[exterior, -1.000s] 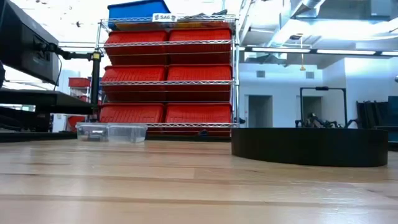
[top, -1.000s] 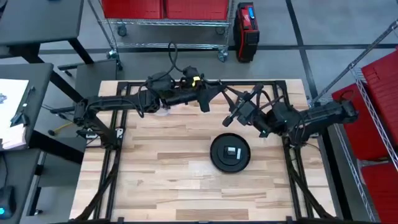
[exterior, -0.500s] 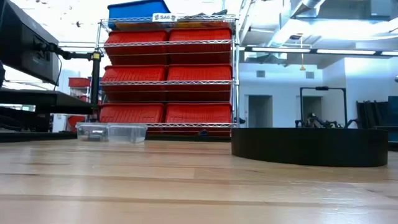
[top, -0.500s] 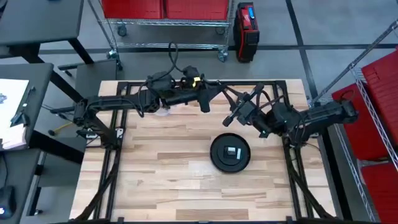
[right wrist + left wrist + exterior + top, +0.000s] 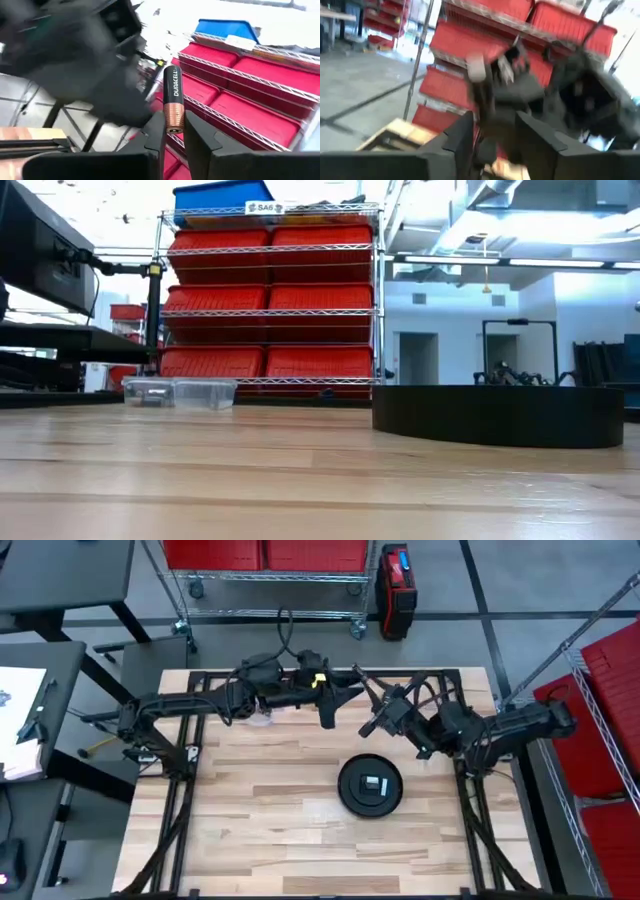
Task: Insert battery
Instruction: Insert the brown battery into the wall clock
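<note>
Resting on wooden table (image 5: 250,820), black round device (image 5: 370,785), red bins (image 5: 270,300) behind

Both arms are dark, near black, built of chunky jointed segments; the left arm (image 5: 200,705) runs as a long slim link from a blocky base at the left edge of the table, and a small yellow marking sits near its wrist; black cables loop up over its forearm in loose arcs; the right arm (image 5: 500,730) has a thicker, rounded body at the right edge, with thin cables curling about its wrist; the left gripper (image 5: 492,145) has two flat, angular dark fingers; the right gripper (image 5: 172,135) has two dark, tapering fingers with squared edges.
</note>
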Robot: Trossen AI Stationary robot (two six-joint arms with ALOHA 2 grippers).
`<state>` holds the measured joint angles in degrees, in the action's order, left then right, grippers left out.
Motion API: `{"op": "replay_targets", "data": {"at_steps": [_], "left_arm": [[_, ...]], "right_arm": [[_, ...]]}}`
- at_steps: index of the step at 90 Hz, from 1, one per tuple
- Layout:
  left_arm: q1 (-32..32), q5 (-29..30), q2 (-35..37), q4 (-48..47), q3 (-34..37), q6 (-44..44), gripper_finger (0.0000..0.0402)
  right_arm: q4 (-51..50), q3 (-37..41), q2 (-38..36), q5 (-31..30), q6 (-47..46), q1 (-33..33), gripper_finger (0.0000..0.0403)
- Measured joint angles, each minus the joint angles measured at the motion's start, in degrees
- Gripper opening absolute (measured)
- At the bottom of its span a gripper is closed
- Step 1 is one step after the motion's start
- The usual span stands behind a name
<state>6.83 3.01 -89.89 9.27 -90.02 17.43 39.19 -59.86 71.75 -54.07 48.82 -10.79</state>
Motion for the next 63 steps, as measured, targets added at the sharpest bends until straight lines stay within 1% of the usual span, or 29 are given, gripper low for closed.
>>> {"op": "replay_targets", "data": {"at_steps": [17, 25, 30, 40, 47, 56, 63], "left_arm": [[1.3, 1.1, 4.3, -11.0, 0.0, -7.8, 0.0152], [1.5, 1.2, 6.0, -14.8, 0.0, -13.1, 0.0152], [1.5, 1.2, 7.1, -16.6, 0.0, -17.0, 0.0152], [1.5, 1.4, 8.7, -18.1, -0.1, -22.5, 0.0153], [1.6, 0.9, 9.1, -18.6, -0.2, -24.7, 0.0153], [1.6, -3.7, 9.1, -19.5, -0.1, -26.8, 0.0153], [1.6, -8.6, 8.7, -20.2, -0.2, -28.3, 0.0153]], "right_arm": [[-0.7, 0.0, -0.6, -2.1, 2.1, -1.6, 0.0034], [-1.1, 0.0, -1.8, -3.2, 1.9, -2.8, 0.0034], [-3.1, 0.0, -2.7, -3.8, 0.4, -3.6, 0.0034], [-10.5, 0.0, -4.0, -3.7, -8.3, -5.2, 0.0034], [-18.0, 0.0, -4.7, -1.9, -15.9, -6.0, 0.0034], [-26.7, 0.0, -4.7, 3.9, -26.1, -6.1, 0.0034], [-29.8, 0.1, -3.8, 7.2, -31.8, -5.5, 0.0034]]}}
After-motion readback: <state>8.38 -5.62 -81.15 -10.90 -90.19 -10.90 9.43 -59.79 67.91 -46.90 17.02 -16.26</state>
